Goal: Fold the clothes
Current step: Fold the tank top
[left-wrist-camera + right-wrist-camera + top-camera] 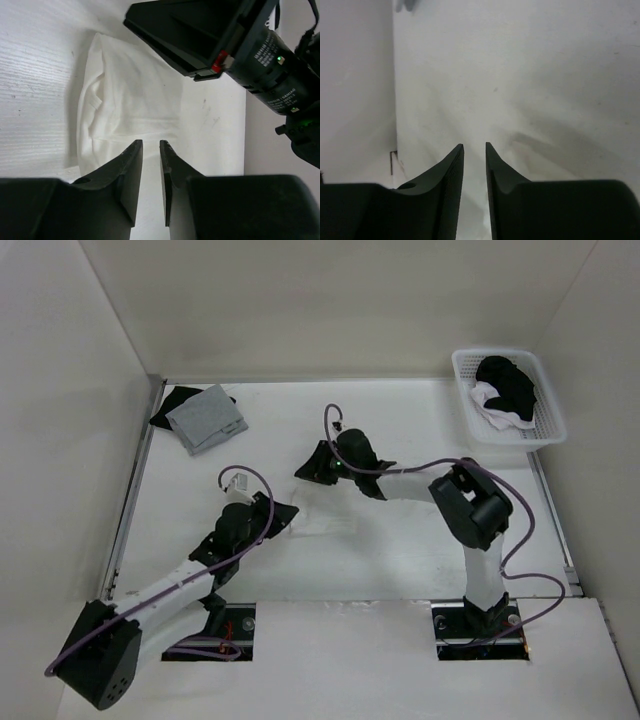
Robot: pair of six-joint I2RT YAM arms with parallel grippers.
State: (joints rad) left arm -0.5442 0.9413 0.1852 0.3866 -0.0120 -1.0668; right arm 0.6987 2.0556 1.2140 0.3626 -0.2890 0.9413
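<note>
On the white table (420, 540), near its middle, the white garment (127, 100) lies folded in a flat, roughly rectangular packet; the left gripper (150, 143) sits at one edge of it, jaws narrowly parted, holding nothing; the right gripper (474, 145) hangs near the garment's back left corner, jaws likewise narrowly parted and empty.

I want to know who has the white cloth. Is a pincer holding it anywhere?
No. The left pincer and right pincer are open and empty; the white cloth lies on the table.
</note>
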